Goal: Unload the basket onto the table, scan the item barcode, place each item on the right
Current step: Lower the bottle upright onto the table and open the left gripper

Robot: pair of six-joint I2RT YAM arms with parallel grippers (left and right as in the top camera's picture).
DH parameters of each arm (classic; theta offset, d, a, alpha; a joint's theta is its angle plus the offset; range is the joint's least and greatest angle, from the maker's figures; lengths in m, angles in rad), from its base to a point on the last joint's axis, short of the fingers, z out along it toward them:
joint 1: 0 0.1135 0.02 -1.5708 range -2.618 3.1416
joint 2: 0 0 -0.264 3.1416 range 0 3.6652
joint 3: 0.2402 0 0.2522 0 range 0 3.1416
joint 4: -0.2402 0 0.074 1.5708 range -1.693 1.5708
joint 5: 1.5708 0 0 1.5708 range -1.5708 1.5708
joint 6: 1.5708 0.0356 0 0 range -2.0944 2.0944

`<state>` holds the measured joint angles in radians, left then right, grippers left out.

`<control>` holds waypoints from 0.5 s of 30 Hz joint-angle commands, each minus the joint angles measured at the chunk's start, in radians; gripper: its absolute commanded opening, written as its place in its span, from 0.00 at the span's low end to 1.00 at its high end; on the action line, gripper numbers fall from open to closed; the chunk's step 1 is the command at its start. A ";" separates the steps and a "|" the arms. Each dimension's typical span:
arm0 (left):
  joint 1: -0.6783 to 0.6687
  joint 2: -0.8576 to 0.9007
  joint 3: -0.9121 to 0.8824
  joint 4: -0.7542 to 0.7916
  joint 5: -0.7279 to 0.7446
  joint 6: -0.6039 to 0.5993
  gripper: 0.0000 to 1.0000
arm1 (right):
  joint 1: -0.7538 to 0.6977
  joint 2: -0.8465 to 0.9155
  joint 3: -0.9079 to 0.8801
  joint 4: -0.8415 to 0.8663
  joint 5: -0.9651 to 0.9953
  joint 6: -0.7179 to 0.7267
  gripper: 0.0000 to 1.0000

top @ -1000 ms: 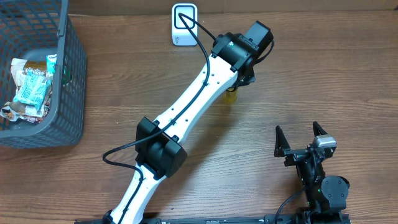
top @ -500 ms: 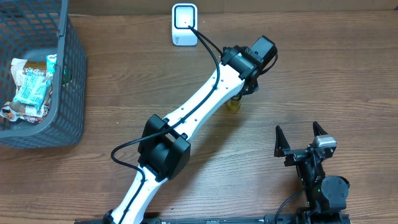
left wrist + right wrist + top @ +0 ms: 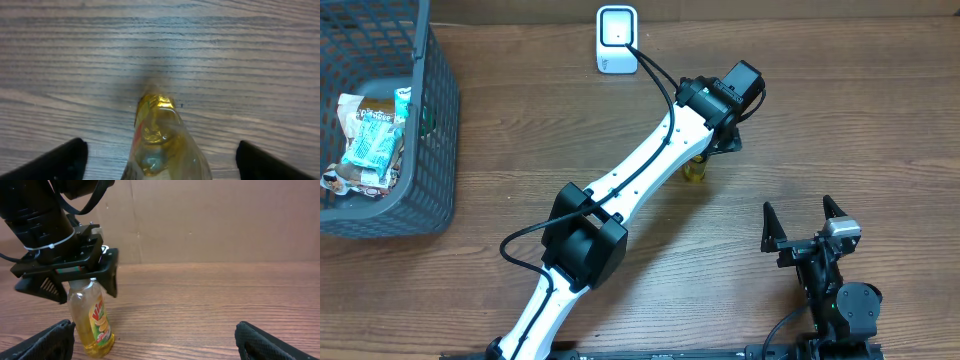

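**Upright yellow bottle (image 3: 94, 325), no grip on it**

Nearest: right end effector (image 3: 797, 204), released and empty, low over the tabletop (image 3: 840, 110). Farther out: yellow bottle standing on the tabletop between the wide-spread fingers of the left end effector (image 3: 167, 159), clear of both. Beyond: white scanner (image 3: 616, 40) at the far edge.

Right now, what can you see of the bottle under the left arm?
The bottle is small, clear plastic, nearly full of yellow liquid, with a yellow, green and red label on its side. It stands upright on the wooden table. The left end effector hangs over its top, open, with a finger on either side. From the wrist view neither finger seems to touch it.
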<state>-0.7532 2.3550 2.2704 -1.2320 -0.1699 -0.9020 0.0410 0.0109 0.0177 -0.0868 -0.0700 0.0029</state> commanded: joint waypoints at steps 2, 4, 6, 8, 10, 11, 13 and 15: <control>-0.006 -0.005 0.003 0.007 -0.021 0.082 1.00 | -0.001 -0.008 -0.010 0.005 0.009 -0.004 1.00; -0.002 -0.007 0.025 0.008 -0.026 0.119 1.00 | -0.001 -0.008 -0.010 0.005 0.009 -0.004 1.00; 0.008 -0.012 0.068 0.005 -0.031 0.166 1.00 | -0.001 -0.008 -0.010 0.005 0.009 -0.004 1.00; 0.022 -0.017 0.129 -0.006 -0.032 0.245 1.00 | -0.001 -0.008 -0.010 0.005 0.009 -0.005 1.00; 0.041 -0.021 0.210 -0.030 -0.044 0.326 1.00 | -0.001 -0.008 -0.010 0.005 0.009 -0.004 1.00; 0.052 -0.022 0.252 -0.044 -0.054 0.353 1.00 | -0.001 -0.008 -0.010 0.005 0.009 -0.005 1.00; 0.077 -0.023 0.338 -0.076 -0.060 0.414 1.00 | -0.001 -0.008 -0.010 0.005 0.009 -0.005 1.00; 0.106 -0.026 0.422 -0.104 -0.062 0.466 1.00 | -0.001 -0.008 -0.010 0.005 0.009 -0.004 1.00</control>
<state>-0.6994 2.3550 2.5713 -1.3117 -0.1936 -0.5896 0.0406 0.0109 0.0177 -0.0872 -0.0704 0.0032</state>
